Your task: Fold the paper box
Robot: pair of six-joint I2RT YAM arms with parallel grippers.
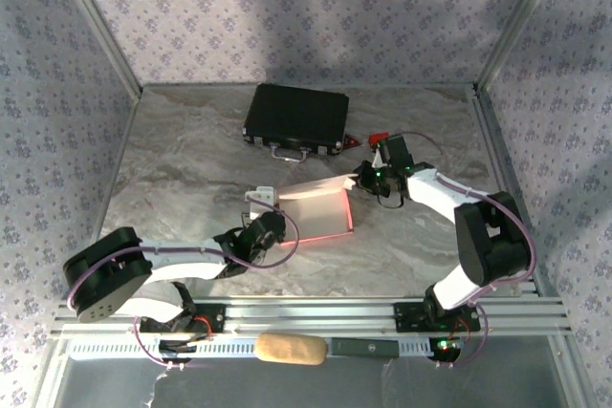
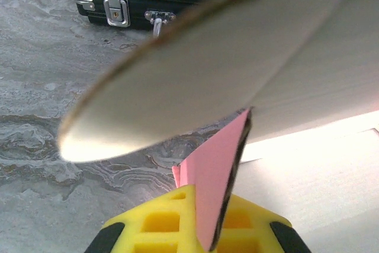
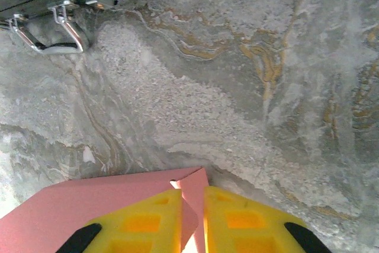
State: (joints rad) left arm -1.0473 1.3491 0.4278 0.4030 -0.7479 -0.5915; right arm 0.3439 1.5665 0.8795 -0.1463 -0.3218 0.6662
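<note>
The paper box point(image 1: 316, 207) is pink card, partly folded, lying mid-table with its pale inside facing up. My left gripper point(image 1: 260, 226) sits at its far left corner. In the left wrist view that gripper point(image 2: 208, 192) is shut on an upright pink flap point(image 2: 219, 164), and a broad pale flap point(image 2: 207, 81) arches blurred above it. At the box's far right corner is my right gripper point(image 1: 368, 179). In the right wrist view the yellow fingers point(image 3: 148, 217) of that gripper point(image 3: 193, 195) are closing on a pink corner flap point(image 3: 195, 185) that stands between them.
A black hard case point(image 1: 295, 119) with metal latches lies at the back, its latches point(image 3: 65, 22) close ahead of the right gripper. A tiny red block point(image 1: 378, 138) sits just right of it. A tan roll point(image 1: 290, 349) rests on the rail in front.
</note>
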